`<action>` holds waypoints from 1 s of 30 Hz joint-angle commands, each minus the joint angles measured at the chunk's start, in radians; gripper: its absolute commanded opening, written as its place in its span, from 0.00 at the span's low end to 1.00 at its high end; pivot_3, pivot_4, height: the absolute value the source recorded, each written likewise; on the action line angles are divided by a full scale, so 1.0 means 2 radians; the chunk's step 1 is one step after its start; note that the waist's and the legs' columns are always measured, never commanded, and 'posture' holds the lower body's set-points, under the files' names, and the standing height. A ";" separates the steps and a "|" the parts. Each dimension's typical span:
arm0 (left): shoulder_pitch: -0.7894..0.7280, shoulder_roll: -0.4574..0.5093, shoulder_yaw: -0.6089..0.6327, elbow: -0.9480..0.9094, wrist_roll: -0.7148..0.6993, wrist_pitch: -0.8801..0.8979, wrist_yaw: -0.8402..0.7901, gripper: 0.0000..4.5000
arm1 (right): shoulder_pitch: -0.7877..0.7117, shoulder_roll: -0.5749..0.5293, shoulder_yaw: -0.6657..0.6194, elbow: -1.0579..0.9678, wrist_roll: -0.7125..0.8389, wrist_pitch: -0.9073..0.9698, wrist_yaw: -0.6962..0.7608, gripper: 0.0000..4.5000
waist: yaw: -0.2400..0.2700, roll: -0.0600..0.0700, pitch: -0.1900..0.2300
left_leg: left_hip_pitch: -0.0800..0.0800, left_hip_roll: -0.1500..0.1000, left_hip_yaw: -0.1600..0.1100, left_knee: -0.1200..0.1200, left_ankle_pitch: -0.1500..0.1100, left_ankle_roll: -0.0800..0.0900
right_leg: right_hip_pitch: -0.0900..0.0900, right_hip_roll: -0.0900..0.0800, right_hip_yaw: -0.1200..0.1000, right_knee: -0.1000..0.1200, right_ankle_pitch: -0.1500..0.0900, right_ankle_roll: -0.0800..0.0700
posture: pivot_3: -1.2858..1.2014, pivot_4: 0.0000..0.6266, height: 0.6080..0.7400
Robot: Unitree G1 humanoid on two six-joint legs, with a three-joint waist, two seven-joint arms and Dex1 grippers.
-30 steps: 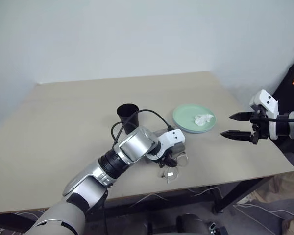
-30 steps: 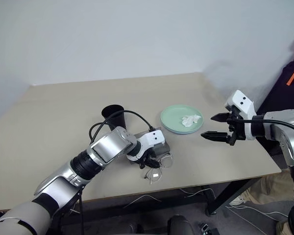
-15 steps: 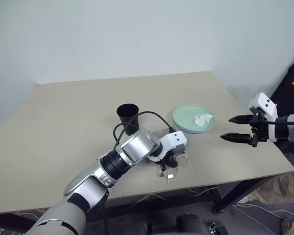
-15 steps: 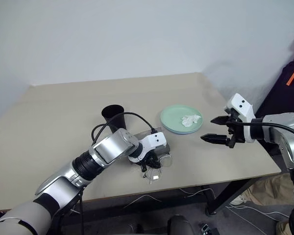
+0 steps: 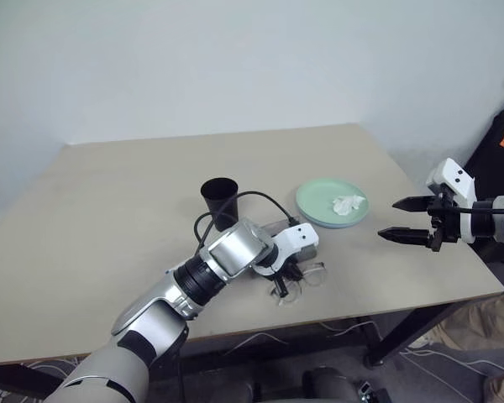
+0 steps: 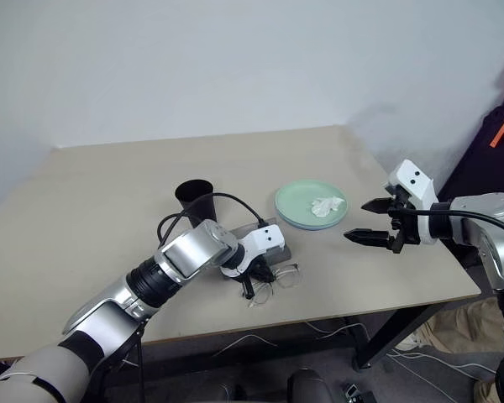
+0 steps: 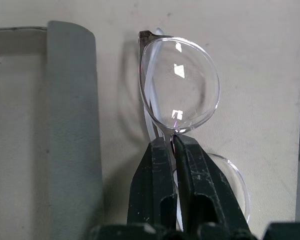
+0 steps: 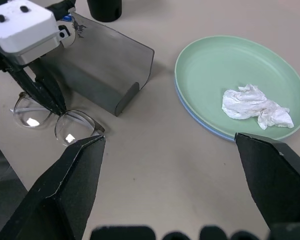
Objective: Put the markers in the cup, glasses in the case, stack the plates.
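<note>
Glasses pinched at the bridge, beside the open case

Glasses [image 7: 179, 100] lying on the table [image 5: 109, 210], just beside the grey case [image 8: 97, 70], near the front edge. Pinched at the bridge between the 2 lenses by the left pincer [image 7: 171, 145], fingers pressed together on the thin wire. Right pincer [image 5: 410, 219] spread wide, hovering well apart over the table's right edge, holding nothing.

Likely very light, so no real lifting effort needed. Fragile, though: thin wire frame, clear lenses, slim temples prone to bending or snagging. Smooth metal and glass probably slippery in hard black fingers, so some risk of the frame swivelling about the pinch point once raised. Bridge judged a sound place to hold: central, balanced, away from the lens faces. Best kept to a gentle squeeze and a slow, level carry. Temples apt to catch on the case wall, so worth lowering from straight above rather than dragging sideways.

Case lid standing open, interior facing up, ready to receive. Black cup [image 5: 219, 198] standing behind the case. Mint plate [image 8: 205, 70] stacked on the blue plate [image 8: 200, 121], with crumpled tissue [image 8: 257, 105] on top. Markers not made out.
</note>
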 commanded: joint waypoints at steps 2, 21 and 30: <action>-0.031 0.010 0.067 -0.010 -0.023 -0.045 -0.019 0.01 | -0.021 0.001 -0.006 -0.002 0.001 -0.009 0.000 1.00 | 0.000 0.000 0.000 | 0.000 0.000 0.000 0.000 0.000 0.000 | 0.000 0.000 0.000 0.000 0.000 0.000 | 0.52 0.00 0.90; -0.101 0.019 0.075 0.218 0.073 -0.243 -0.030 0.01 | -0.019 0.011 -0.012 -0.005 0.003 -0.012 -0.010 1.00 | 0.003 0.000 0.000 | -0.001 -0.001 0.000 -0.001 0.000 0.001 | 0.000 0.000 0.000 0.000 0.000 0.000 | 0.52 0.00 0.90; -0.062 0.008 0.050 0.177 0.102 -0.223 -0.051 0.01 | -0.010 0.007 -0.019 -0.011 0.005 -0.010 -0.014 1.00 | 0.010 0.000 0.000 | -0.001 -0.001 0.000 -0.001 0.000 0.001 | 0.000 0.000 0.000 0.000 0.000 0.000 | 0.52 0.00 0.90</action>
